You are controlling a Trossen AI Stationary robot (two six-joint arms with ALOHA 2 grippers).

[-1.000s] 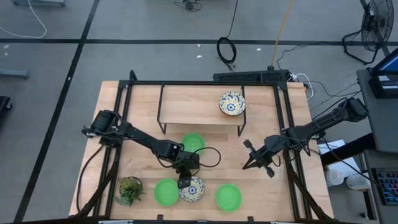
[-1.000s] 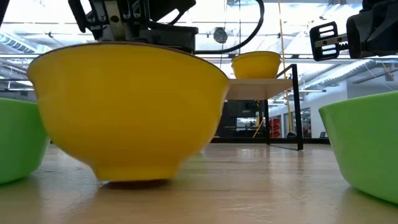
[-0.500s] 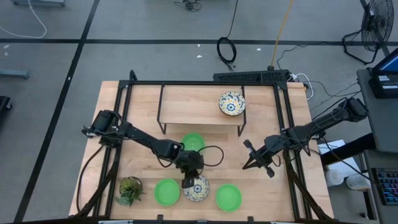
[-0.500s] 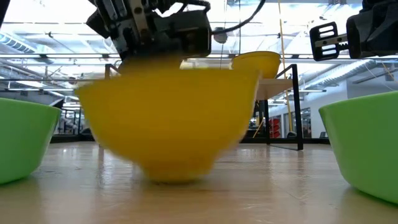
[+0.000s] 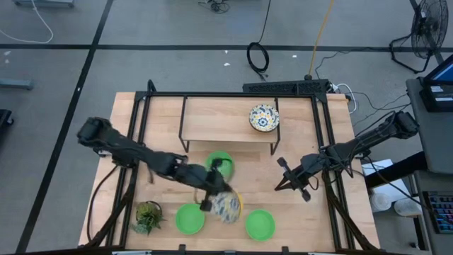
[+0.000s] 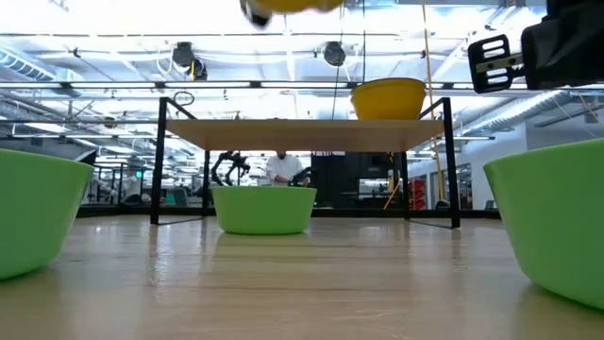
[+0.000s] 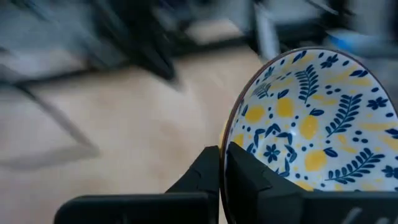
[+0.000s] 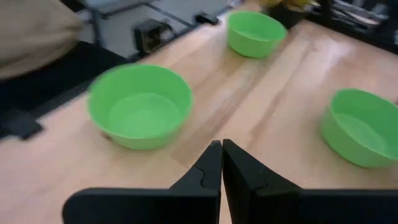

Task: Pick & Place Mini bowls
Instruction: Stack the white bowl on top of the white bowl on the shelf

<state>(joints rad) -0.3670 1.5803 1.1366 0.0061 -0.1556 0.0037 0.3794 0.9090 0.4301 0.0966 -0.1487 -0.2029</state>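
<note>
My left gripper (image 5: 214,201) is shut on a floral mini bowl (image 5: 228,207) above the table's near middle. In the low view only that bowl's yellow underside (image 6: 288,5) shows at the top edge. A second floral bowl (image 5: 263,117) stands on its base on the raised shelf (image 5: 226,120). Three green mini bowls rest on the table: one just in front of the shelf and two by the near edge (image 5: 190,218) (image 5: 260,224). My right gripper (image 5: 280,177) hovers shut over the table's right half, its fingers (image 8: 221,152) touching nothing. My left gripper holds the floral bowl by its rim (image 7: 232,140), one finger inside (image 7: 249,174) and one outside (image 7: 202,171). The bowl is lifted clear of the table and tipped, its patterned inside (image 7: 311,124) facing partly sideways.
A small spiky potted plant (image 5: 148,216) stands near the table's near left corner. The black-framed shelf spans the far half, its legs (image 6: 160,161) (image 6: 453,161) standing on the table. Bare wood lies between the near green bowls and the right arm.
My left gripper first slid the floral bowl a little toward the table's right, then raised it off the wood. The bowl now hangs high and tipped, nearly out of the low view, which lays open the green bowl behind it. The right arm kept still.
</note>
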